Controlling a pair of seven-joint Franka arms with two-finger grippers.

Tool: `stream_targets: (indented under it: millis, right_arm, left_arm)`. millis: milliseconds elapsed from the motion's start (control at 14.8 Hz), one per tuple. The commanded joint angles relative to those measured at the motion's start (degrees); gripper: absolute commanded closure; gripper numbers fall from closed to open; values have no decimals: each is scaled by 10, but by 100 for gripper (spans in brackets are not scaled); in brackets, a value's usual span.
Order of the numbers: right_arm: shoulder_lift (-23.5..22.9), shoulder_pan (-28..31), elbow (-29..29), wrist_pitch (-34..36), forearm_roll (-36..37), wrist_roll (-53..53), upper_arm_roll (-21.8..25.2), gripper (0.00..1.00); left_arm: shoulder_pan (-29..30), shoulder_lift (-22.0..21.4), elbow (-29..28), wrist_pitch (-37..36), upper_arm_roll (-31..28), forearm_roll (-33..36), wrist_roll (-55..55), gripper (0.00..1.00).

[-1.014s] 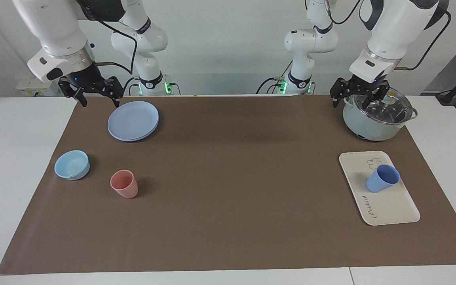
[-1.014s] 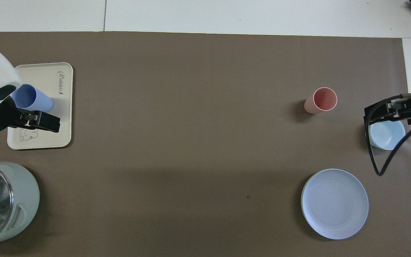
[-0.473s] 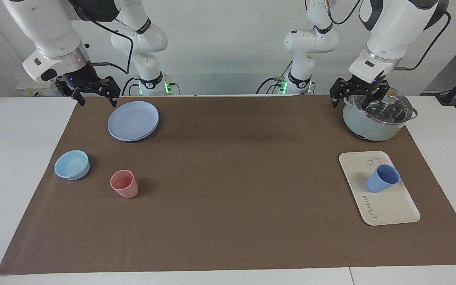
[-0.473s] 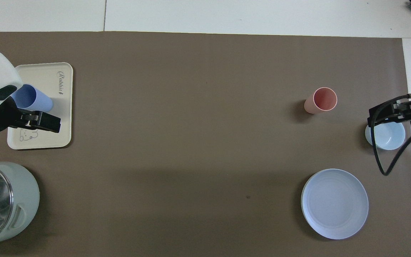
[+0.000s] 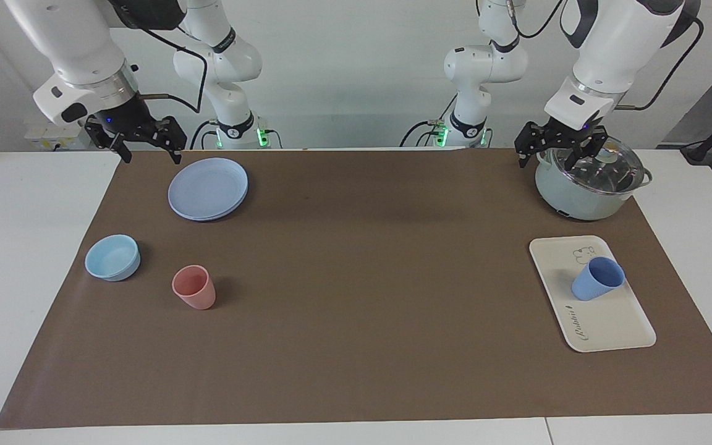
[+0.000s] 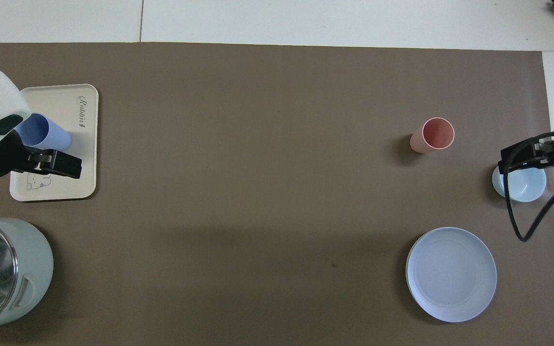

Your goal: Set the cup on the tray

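Upright, the cup [image 5: 597, 279] stands on the tray [image 5: 609, 324] near the tabletop [image 5: 356, 296] edge at the left arm's end. Released, the left gripper [image 5: 557, 156] hangs by the tray; the right gripper [image 5: 144, 148], fingers spread, hangs at the robots' edge beside the plate [image 5: 207, 188].

In the facing view, the wide middle of the brown mat [image 5: 362, 284] lies bare from top to bottom of the frame, an open lane between two clusters of objects. At the left of the frame stand a plate [image 5: 207, 188] at upper left, with a bowl [image 5: 112, 257] and a pink cup [image 5: 194, 287] below it, well apart from one another. At the right, a lidded pot [image 5: 588, 185] stands at upper right, and just below it lies a tray [image 5: 603, 321] with a blue cup [image 5: 597, 279] on it.
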State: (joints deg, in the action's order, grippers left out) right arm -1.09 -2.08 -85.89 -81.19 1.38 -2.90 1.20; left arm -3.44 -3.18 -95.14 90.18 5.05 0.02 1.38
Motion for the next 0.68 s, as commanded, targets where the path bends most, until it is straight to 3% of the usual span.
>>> stream_targets:
  millis: [0, 609]
  right_arm:
    - [34, 6, -44, -17, -14, -11, -3, 1]
    - [40, 6, -53, -28, -15, -9, -4, 1]
  left_arm:
    - [-3, -16, -20, 4, 0, 9, -9, 0]
    - [-3, -20, -23, 11, 0, 9, -3, 0]
